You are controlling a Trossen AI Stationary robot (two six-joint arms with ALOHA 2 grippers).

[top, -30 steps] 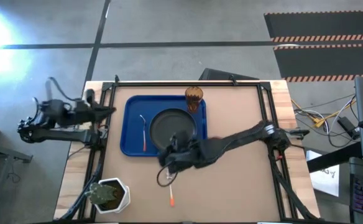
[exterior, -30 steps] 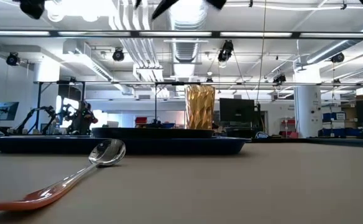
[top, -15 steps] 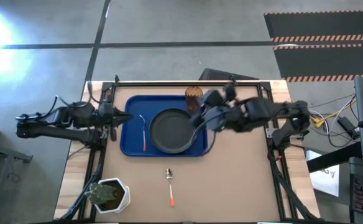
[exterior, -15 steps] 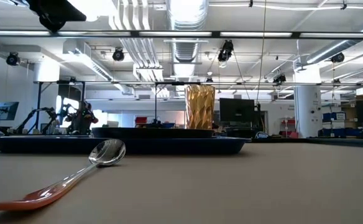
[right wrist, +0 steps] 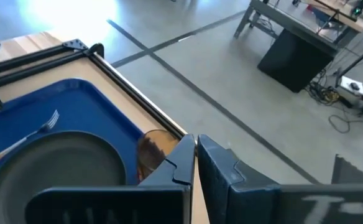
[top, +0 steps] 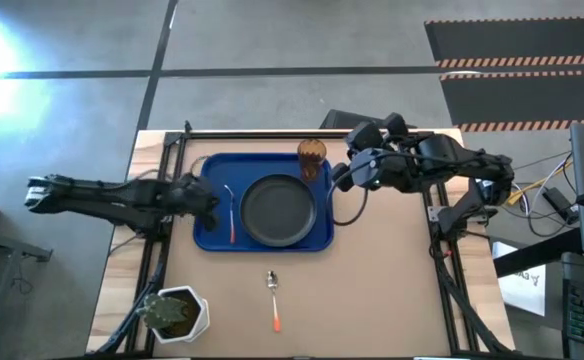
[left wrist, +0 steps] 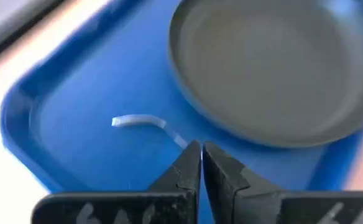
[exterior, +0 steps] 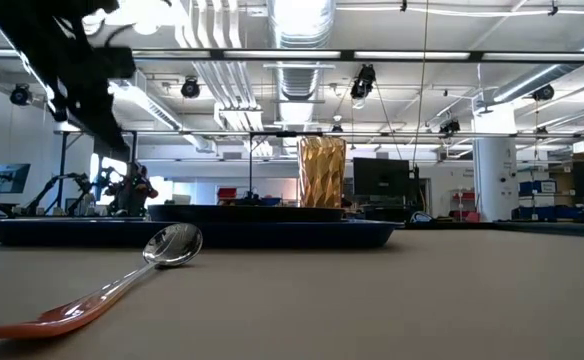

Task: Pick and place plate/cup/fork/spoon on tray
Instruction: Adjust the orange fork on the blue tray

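Note:
The blue tray (top: 210, 175) lies at the table's far middle. On it rest the dark plate (top: 279, 208), the amber cup (top: 312, 157) upright at its far right corner, and the orange-handled fork (top: 232, 215) left of the plate. The spoon (top: 273, 300) lies on the bare table near the front edge, bowl toward the tray. My left gripper (top: 214, 203) hangs shut above the tray's left part, just left of the fork (left wrist: 138, 121). My right gripper (right wrist: 195, 149) is shut, raised just right of the cup (right wrist: 153, 149).
A white pot with a green plant (top: 177, 312) stands at the near left corner. Black frame rails (top: 302, 133) run along the table's far, left and right sides. Bare brown tabletop lies right of the tray and around the spoon (exterior: 122, 285).
My right gripper has left the plate's near edge and swung up and toward the far right, ending beside the cup. My left gripper has reached from the table's left edge rightward over the tray's left part. The plate, cup, fork and spoon have stayed in place.

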